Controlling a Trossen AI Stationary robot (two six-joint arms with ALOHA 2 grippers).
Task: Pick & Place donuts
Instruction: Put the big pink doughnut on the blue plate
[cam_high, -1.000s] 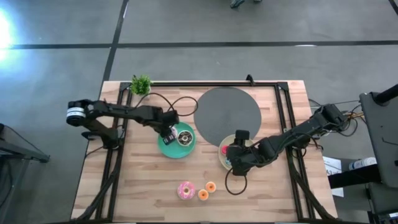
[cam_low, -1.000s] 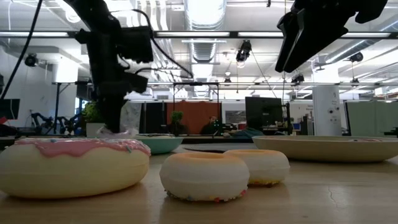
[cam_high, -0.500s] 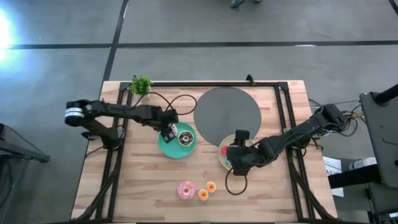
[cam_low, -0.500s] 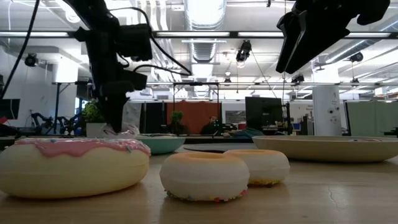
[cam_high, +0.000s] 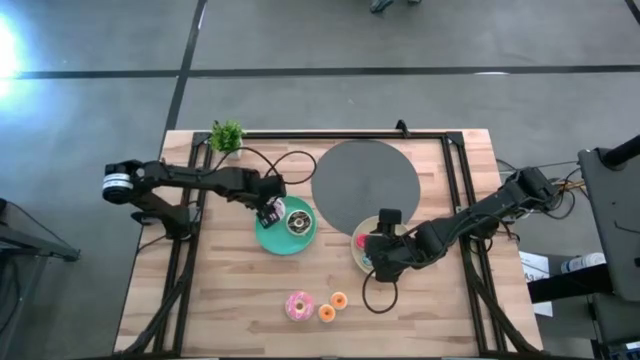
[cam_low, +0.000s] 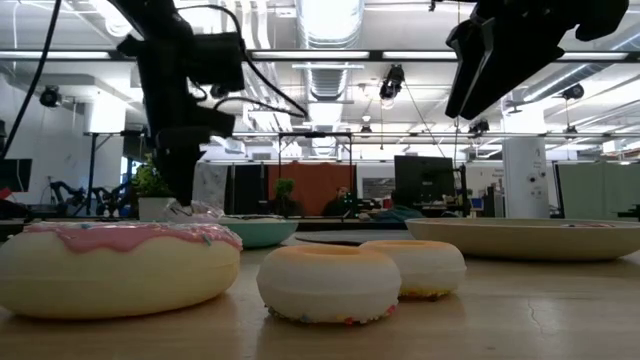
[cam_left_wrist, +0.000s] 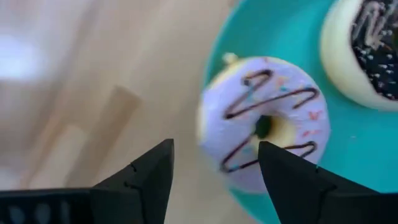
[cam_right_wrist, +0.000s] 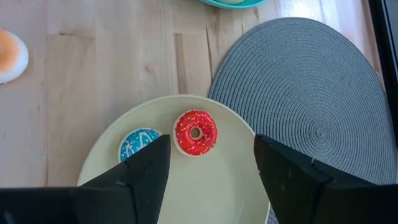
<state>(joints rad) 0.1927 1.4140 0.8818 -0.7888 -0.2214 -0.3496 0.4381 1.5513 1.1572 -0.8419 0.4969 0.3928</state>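
My left gripper (cam_high: 268, 212) sits over the left edge of the teal plate (cam_high: 272, 240), fingers spread wide with nothing between them. The lilac donut (cam_left_wrist: 261, 127) lies free on that plate's rim just ahead of my fingertips (cam_left_wrist: 163, 155), next to the chocolate donut (cam_high: 297, 221), which is already on the plate. I read this as the release end of a placement: donut is down, jaws are off it. It sits close to the rim, so I'd back off straight up and not sideways, to avoid nudging it over the edge. Further right, near the table's front edge, three donuts wait on bare wood: the pink donut (cam_high: 298, 305) and two small orange donuts (cam_high: 332, 306) just beside it. Those are my guess for the next pick, which means a lift clear of the plate, then a reach toward the front. My right gripper (cam_high: 381, 255) hovers over the pale yellow plate (cam_right_wrist: 230, 186), fingers wide apart and holding nothing; a red donut (cam_right_wrist: 196, 132) and a blue donut (cam_right_wrist: 138, 143) lie on it. The grey mat (cam_high: 365, 184) behind is bare.
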